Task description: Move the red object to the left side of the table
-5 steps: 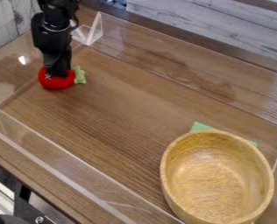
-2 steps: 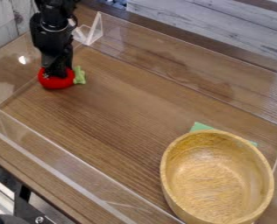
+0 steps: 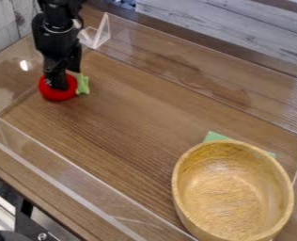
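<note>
The red object (image 3: 58, 88), small, round, green-leafed, sits under the fingers (image 3: 61, 79); their spread is unclear

Single fixed view, raised, looking down at a slant across the table (image 3: 164, 104) from near one corner. Fairly close: wooden bowl (image 3: 233, 193) large at lower right, arm (image 3: 57, 28) far left (top cropped). Background beyond the acrylic walls probably planks, too blurred to confirm.

tool (image 3: 59, 79) covers top of red object (image 3: 55, 91); finger gap unreadable. wooden bowl (image 3: 233, 194) hides most of green cloth (image 3: 218, 138).
</note>
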Controlling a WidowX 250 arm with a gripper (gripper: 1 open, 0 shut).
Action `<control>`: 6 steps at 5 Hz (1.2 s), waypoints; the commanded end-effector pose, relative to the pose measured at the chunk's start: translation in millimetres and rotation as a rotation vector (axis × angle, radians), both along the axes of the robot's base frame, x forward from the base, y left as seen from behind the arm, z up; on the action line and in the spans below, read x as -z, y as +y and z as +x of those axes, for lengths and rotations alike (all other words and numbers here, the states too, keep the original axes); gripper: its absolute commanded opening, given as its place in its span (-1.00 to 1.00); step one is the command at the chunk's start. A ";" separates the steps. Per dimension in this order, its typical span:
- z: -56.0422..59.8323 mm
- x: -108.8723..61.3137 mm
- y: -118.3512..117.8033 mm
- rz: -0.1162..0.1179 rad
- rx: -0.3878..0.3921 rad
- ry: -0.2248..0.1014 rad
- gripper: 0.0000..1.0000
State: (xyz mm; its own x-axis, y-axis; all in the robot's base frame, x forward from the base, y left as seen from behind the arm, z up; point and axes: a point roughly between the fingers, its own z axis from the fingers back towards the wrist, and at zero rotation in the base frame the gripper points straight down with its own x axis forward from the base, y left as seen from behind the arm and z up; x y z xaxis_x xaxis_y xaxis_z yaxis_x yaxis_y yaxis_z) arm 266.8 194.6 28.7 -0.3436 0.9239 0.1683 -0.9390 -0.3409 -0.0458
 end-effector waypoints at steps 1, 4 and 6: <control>12.2 -7.9 -7.4 -0.008 -0.015 0.007 1.00; 27.9 -15.8 -11.8 -0.041 0.043 0.038 1.00; 33.0 -20.7 -10.1 -0.077 0.072 0.066 1.00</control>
